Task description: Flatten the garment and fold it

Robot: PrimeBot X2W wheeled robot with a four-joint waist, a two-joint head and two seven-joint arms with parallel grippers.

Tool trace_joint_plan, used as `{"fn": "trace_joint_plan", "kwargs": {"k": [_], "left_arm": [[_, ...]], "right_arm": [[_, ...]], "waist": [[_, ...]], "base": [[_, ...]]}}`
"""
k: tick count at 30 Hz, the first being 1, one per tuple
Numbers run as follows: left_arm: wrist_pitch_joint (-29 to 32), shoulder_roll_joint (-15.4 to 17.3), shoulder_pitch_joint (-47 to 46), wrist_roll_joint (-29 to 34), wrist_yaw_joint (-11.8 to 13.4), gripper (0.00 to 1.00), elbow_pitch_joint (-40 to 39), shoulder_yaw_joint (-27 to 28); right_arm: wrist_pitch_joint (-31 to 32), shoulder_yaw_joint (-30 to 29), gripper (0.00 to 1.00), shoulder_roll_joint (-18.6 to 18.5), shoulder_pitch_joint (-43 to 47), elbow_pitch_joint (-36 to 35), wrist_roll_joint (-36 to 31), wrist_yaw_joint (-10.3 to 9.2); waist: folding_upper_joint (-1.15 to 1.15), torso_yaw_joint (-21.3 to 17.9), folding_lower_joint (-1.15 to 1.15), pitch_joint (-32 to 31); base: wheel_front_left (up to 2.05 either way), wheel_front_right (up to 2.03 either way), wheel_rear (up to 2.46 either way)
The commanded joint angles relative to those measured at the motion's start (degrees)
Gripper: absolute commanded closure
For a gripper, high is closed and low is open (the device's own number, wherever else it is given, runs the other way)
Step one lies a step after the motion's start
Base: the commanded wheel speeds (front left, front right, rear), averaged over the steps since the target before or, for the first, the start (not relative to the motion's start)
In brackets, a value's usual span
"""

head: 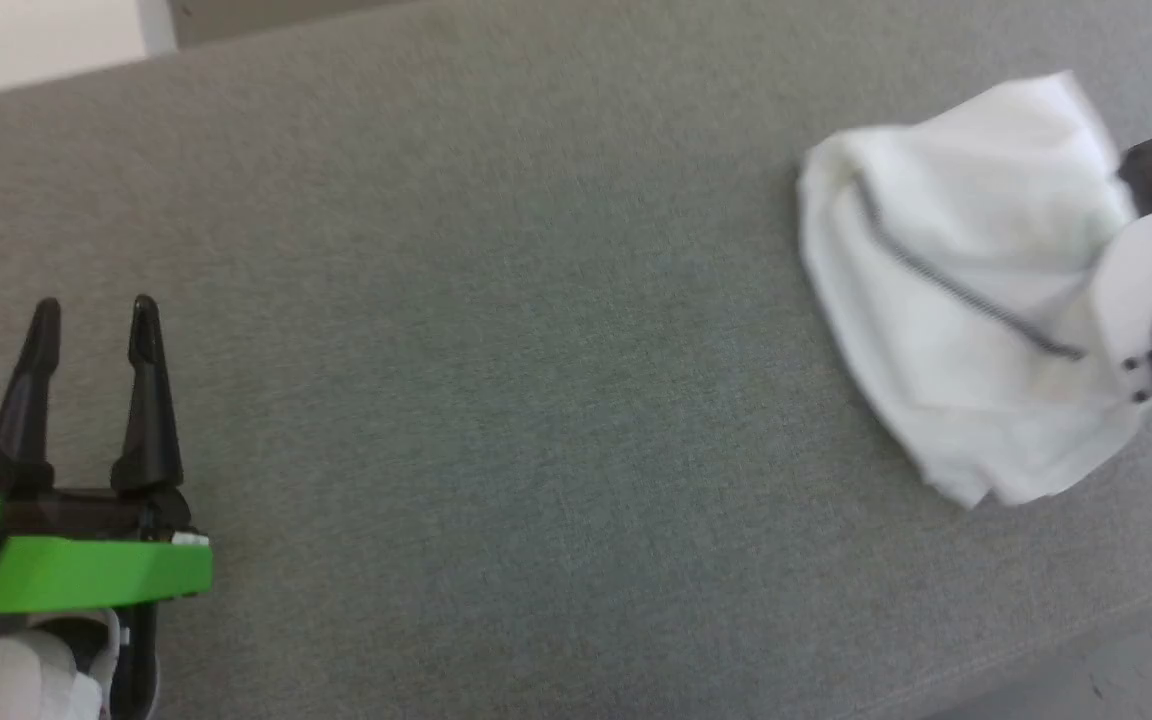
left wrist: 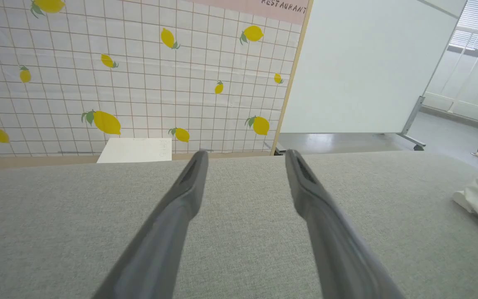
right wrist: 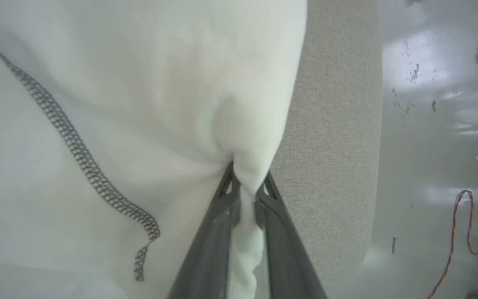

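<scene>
Pinching a fold of the crumpled white cotton T-shirt [head: 956,270] with its grey zigzag seam, the right claw [right wrist: 245,178] is clamped tight at the right end of the grey fabric counter [head: 496,400]. Open and empty, the left claw [head: 91,315] sits well apart to the shirt's left; right arm is nearer.

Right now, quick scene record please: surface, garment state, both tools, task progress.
surface: grey fabric-covered top
garment: white, bunched in a heap on the robot's right; dark zigzag seam showing
left tool: open, empty, over bare surface, well apart from the garment
right tool: shut on a pinched fold of the garment
progress: not flattened, not folded
background: lemon-print panel, whiteboard
</scene>
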Motion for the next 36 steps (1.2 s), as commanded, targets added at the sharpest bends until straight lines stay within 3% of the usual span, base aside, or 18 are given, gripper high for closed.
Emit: {"fn": "trace_joint_plan", "kwargs": {"k": [1, 7, 16, 17, 18, 19, 27, 32, 36], "left_arm": [[0.52, 0.95, -1.00, 0.34, -0.10, 0.00, -0.83, 0.16], [1.33, 3.06, -1.86, -0.08, 0.11, 0.00, -3.73, 1.96], [1.05, 3.63, -1.28, -0.97, 0.55, 0.00, -5.76, 3.23], [0.97, 3.62, -1.35, -1.00, 0.63, 0.00, -5.83, 3.25], [0.93, 3.65, -1.35, -0.99, 0.69, 0.00, -5.85, 3.27], [0.86, 3.63, -1.35, -1.03, 0.82, 0.00, -5.88, 3.37], [-0.14, 2.78, -0.89, -1.11, 1.29, 0.00, -3.87, 2.91], [-1.10, 1.41, -0.28, -1.28, 1.52, 0.00, -0.97, 2.22], [-1.90, -0.41, 0.25, -0.91, 2.20, 0.00, 2.28, 1.29]], "right_arm": [[-0.53, -1.63, 1.00, -1.08, -1.29, 0.46, -1.05, -0.11], [-0.69, -13.07, 1.00, -4.73, -3.06, 2.06, -7.39, -0.11], [-0.74, -27.70, 1.00, -3.35, -4.61, -0.07, -16.81, -0.11], [-0.33, -29.00, 0.92, -3.02, -4.66, 0.04, -18.12, -0.11], [0.36, -29.93, 0.30, -2.56, -4.78, 0.26, -18.79, -0.11], [0.85, -31.43, 0.00, -1.94, -5.06, 0.26, -19.68, -0.11], [-0.49, -35.79, 0.00, 1.31, -6.75, -1.66, -24.89, -0.11], [-9.08, -33.27, 0.00, 3.56, -10.49, -5.24, -21.80, -0.11], [-18.54, -27.99, 0.00, 7.56, -13.41, -8.15, -14.39, -0.11]], "waist": [[0.00, -1.90, 0.00, 9.60], [0.00, 1.44, 0.00, 14.69], [0.00, 4.14, 0.00, 17.87], [0.00, 4.35, 0.00, 17.95], [0.00, 4.43, 0.00, 17.97], [0.00, 4.47, 0.00, 17.95], [0.00, 4.57, 0.00, 13.22], [0.00, 5.27, 0.00, 6.54], [0.00, 7.29, 0.00, -1.30]], "base": [[0.00, 0.00, 0.00], [0.00, 0.00, 0.00], [0.00, 0.00, 0.00], [0.00, 0.00, 0.00], [0.00, 0.00, 0.00], [0.00, 0.00, 0.00], [0.00, 0.00, 0.00], [0.00, 0.00, 0.00], [0.00, 0.00, 0.00]]}}
